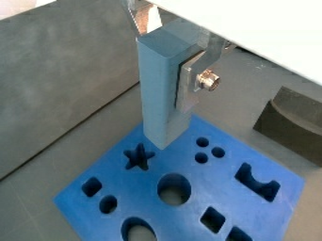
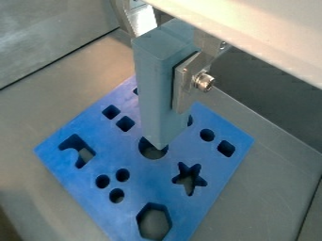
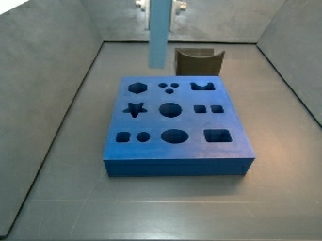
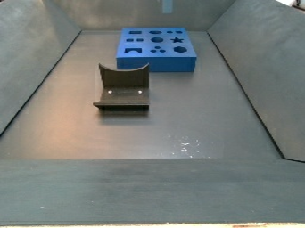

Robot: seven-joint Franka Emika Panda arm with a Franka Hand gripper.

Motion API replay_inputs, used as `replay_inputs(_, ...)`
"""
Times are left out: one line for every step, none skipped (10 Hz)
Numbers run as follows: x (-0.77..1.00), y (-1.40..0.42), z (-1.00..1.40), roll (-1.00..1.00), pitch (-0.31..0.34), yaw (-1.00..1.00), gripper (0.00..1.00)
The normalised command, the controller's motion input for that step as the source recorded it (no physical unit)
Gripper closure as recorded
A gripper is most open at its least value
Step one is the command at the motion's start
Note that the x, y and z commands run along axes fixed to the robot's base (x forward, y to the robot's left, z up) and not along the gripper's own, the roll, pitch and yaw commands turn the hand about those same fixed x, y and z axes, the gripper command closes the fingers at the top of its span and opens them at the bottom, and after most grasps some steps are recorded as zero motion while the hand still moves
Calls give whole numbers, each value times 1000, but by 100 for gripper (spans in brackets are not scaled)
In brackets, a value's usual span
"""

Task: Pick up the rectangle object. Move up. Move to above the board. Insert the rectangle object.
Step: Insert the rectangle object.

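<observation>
My gripper [image 1: 176, 58] clamps the smooth light-blue rectangular bar [image 1: 160, 94] upright above the thick bright-blue cut-out board [image 1: 189, 193]; I'd square it over a matching slot before lowering slowly.

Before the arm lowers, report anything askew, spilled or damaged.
Nothing stands out. The gripper holds the light-blue bar upright above the blue board, which lies flat and looks intact. The dark U-shaped block sits apart on the floor.

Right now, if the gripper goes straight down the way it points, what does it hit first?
The gripper holds the rectangle object upright above the board. Going down, the bar's lower end would likely meet the board first, near its star-side edge; whether over a hole is unclear.
</observation>
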Motion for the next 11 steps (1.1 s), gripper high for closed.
replay_inputs(0, 0, 0, 0, 0, 6, 100)
replay_inputs(0, -3, 0, 17, 0, 0, 100)
replay_inputs(94, -54, 17, 146, 100, 0, 100)
replay_inputs(103, -317, 0, 226, -106, -63, 100)
replay_inputs(414, -440, 0, 189, -83, -229, 100)
replay_inputs(506, -411, -37, 83, -51, -437, 100)
replay_inputs(437, -366, -63, 74, -69, -517, 100)
replay_inputs(597, -417, -94, 89, -120, -366, 100)
replay_inputs(803, -369, -46, 0, -34, -226, 100)
replay_inputs(883, -309, -31, 0, -26, -186, 100)
replay_inputs(777, -291, -86, 0, -60, -303, 100)
